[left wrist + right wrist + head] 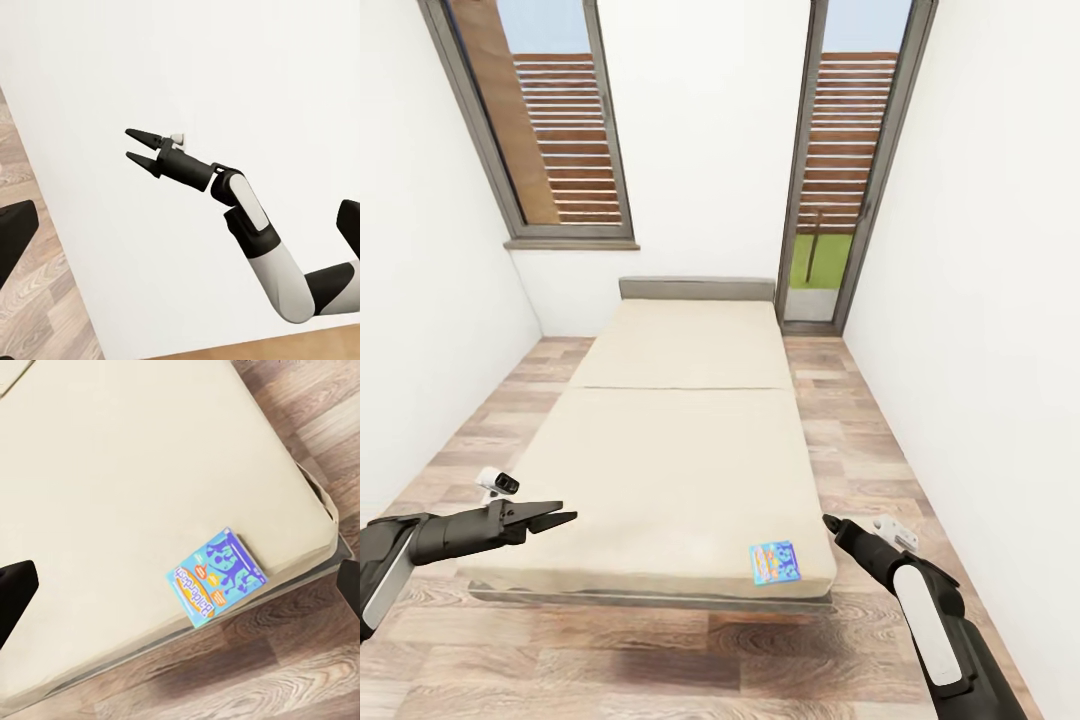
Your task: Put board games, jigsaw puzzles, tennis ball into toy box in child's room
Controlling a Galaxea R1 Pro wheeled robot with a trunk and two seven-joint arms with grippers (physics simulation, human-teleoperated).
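Right gripper (830, 521) in the foreground, just off the near right corner of the bed (660, 440); finger gap not clear in head view, but the left wrist view shows its two fingers (142, 136) parted and empty. Blue-and-orange board game (774, 562) lies flat on the mattress close to that corner, slightly askew to the bed edge, inboard of the right fingertips. Left gripper (565, 519) hangs over the near left edge, well apart from the box, jaws slightly parted and empty; right arm judged nearer.
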